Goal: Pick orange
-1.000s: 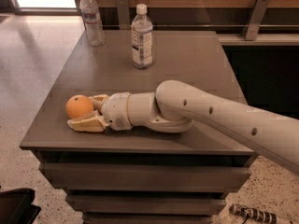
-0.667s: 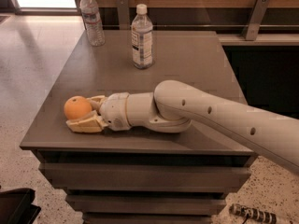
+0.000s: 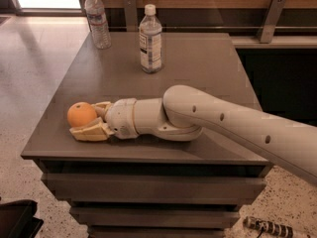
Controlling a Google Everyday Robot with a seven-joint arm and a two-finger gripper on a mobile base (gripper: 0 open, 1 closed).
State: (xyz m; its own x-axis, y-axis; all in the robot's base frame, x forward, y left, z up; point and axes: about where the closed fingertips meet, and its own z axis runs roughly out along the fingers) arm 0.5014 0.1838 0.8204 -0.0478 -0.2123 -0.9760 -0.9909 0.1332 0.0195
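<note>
Nearly flat along the front of the table (image 3: 198, 58), the white arm (image 3: 237, 125) comes in from the lower right. Its thick forearm rises to a rounded bend near the middle of the tabletop, and its wrist points left, towards the table's left edge. At the end of the wrist the gripper (image 3: 87, 119) lies on its side just above the surface. One tan finger runs along the near side of the orange (image 3: 80, 114) and the other shows behind the fruit's right shoulder. Both fingers look pressed against the orange, so the claw is pinching it rather than standing spread. The orange itself sits low at the front left corner of the table, resting on or just off the surface; which of the two cannot be told. Two water bottles stand upright well behind: one bottle (image 3: 96, 19) at the far left corner, the other bottle (image 3: 150, 38) nearer the middle of the back half.

Against the frames from a second ago, almost nothing has shifted. The arm keeps the same line and bend, the fingers flank the orange as before, the orange is in nearly the same spot, and both bottles stand where they stood.
</note>
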